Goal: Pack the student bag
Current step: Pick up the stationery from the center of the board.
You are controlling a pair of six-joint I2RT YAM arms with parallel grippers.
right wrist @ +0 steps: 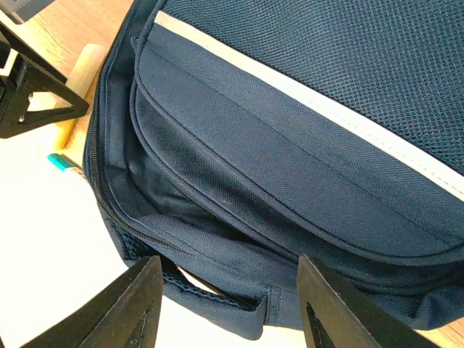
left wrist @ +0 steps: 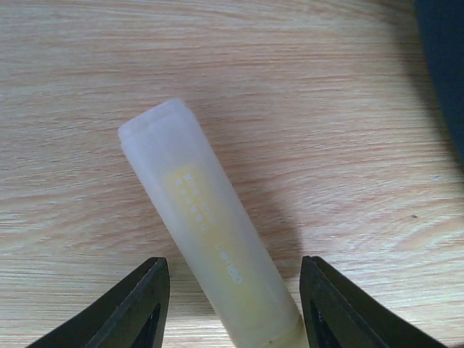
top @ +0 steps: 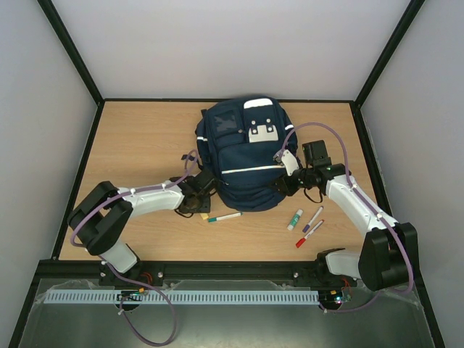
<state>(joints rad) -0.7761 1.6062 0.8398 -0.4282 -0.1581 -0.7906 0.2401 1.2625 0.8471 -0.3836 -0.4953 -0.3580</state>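
Observation:
The student bag (top: 243, 156), a navy backpack with white stripes, lies in the middle of the table. My left gripper (top: 196, 205) hovers by its near left corner. In the left wrist view that gripper (left wrist: 233, 261) stands open astride a pale yellow highlighter (left wrist: 210, 232) lying on the wood, with a gap on each side. My right gripper (top: 281, 185) is at the bag's near right corner. Its open fingers (right wrist: 228, 259) frame the bag's (right wrist: 290, 145) unzipped pocket edge and a fabric loop. Whether they touch the fabric I cannot tell.
A green-capped white marker (top: 225, 217) lies beside the highlighter. Right of the bag lie a green-and-white marker (top: 295, 220), a purple pen (top: 312, 218) and a red pen (top: 309, 234). Black frame rails edge the table.

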